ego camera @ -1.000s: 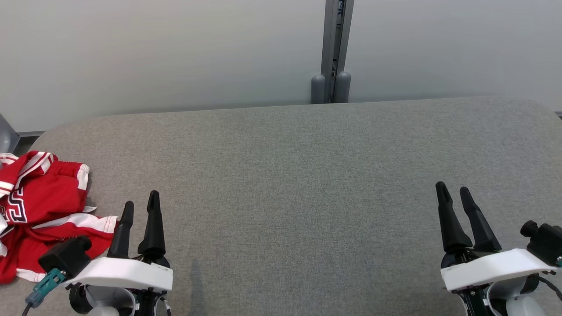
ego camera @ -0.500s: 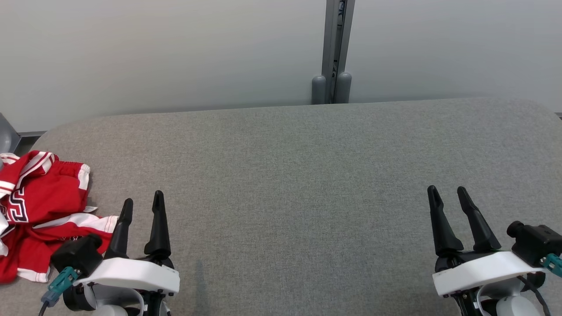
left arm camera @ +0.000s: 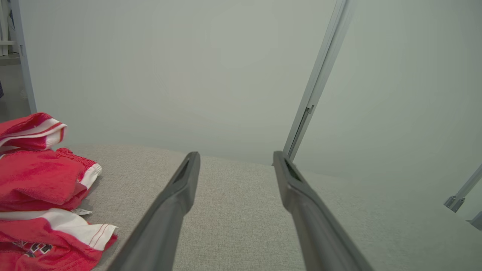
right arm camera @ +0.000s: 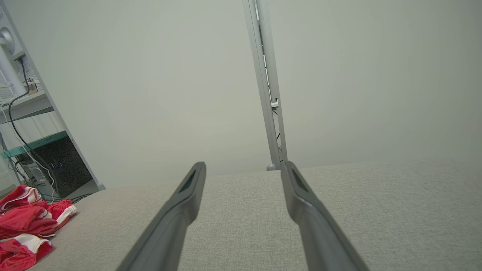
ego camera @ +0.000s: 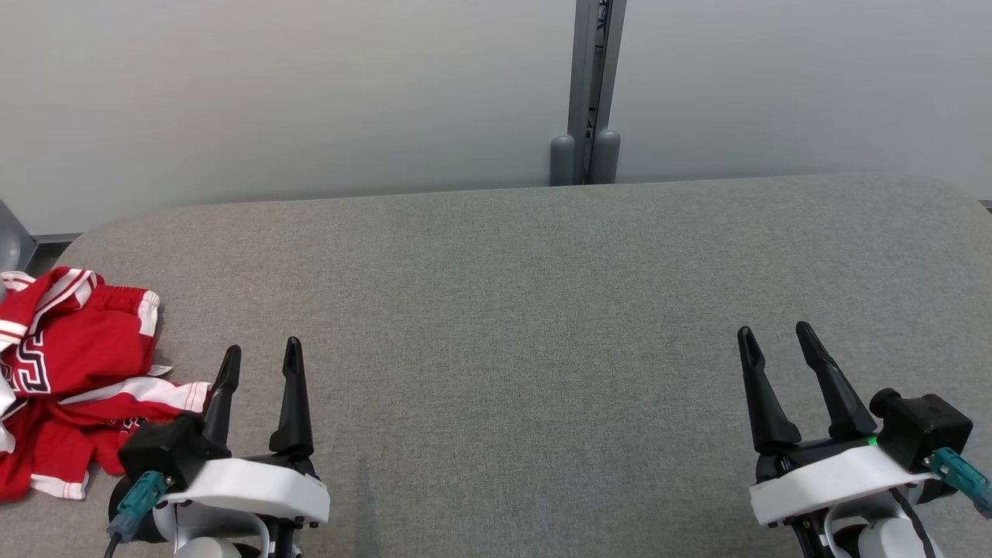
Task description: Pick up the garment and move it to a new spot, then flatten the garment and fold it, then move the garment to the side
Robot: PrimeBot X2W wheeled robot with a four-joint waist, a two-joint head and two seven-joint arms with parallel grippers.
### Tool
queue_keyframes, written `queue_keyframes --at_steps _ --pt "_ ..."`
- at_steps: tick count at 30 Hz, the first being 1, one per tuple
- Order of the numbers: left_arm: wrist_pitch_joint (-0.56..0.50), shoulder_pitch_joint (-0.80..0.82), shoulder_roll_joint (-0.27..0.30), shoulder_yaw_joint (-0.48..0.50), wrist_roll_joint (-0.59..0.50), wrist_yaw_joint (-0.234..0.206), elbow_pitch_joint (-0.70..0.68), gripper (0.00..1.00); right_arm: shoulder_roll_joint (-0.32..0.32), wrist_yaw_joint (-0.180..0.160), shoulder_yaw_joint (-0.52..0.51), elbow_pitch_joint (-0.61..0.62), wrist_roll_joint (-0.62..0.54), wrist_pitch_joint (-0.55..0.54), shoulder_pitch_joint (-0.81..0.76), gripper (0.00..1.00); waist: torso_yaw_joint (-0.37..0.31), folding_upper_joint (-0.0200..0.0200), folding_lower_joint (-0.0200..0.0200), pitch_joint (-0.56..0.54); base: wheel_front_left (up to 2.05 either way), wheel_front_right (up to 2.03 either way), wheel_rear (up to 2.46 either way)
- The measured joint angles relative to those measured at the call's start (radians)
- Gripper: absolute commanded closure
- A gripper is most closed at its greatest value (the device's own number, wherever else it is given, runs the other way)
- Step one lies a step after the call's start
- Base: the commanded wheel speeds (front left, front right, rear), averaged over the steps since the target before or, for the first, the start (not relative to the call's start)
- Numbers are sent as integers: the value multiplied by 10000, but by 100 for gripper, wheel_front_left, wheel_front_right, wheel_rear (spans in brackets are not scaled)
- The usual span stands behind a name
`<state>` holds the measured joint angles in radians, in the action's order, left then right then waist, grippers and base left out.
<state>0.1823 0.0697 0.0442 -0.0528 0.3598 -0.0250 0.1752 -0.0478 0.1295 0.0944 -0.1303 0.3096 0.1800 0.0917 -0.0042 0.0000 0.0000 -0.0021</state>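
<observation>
The garment (ego camera: pixel 70 372) is a crumpled red piece with white stripes and dark lettering, lying at the left edge of the grey table (ego camera: pixel 527 310). It also lies at the left in the left wrist view as the garment (left arm camera: pixel 41 195), and small at lower left in the right wrist view as the garment (right arm camera: pixel 26 222). My left gripper (ego camera: pixel 262 354) stands open just right of the garment, nothing between its fingers. Near the front right edge my right gripper (ego camera: pixel 773 337) is open and empty, far from the cloth.
A pale partition wall (ego camera: pixel 310 93) with a grey metal post (ego camera: pixel 589 85) runs behind the table. Shelving with cables and dark equipment (right arm camera: pixel 41 150) stands beyond the table's left end. The wide grey felt surface stretches between the two grippers.
Both grippers have drifted a little toward the middle of the table, the left one rightward and the right one leftward. Both stay open. The garment has not moved.
</observation>
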Motion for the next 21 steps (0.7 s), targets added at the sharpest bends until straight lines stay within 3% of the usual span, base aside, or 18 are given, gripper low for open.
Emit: queue_keyframes --at_steps 21 --pt "449 105 17 -203 -1718 -88 115 0 -6 0 203 86 -1714 460 35 0 -21 0 0 -50 0 0 0"
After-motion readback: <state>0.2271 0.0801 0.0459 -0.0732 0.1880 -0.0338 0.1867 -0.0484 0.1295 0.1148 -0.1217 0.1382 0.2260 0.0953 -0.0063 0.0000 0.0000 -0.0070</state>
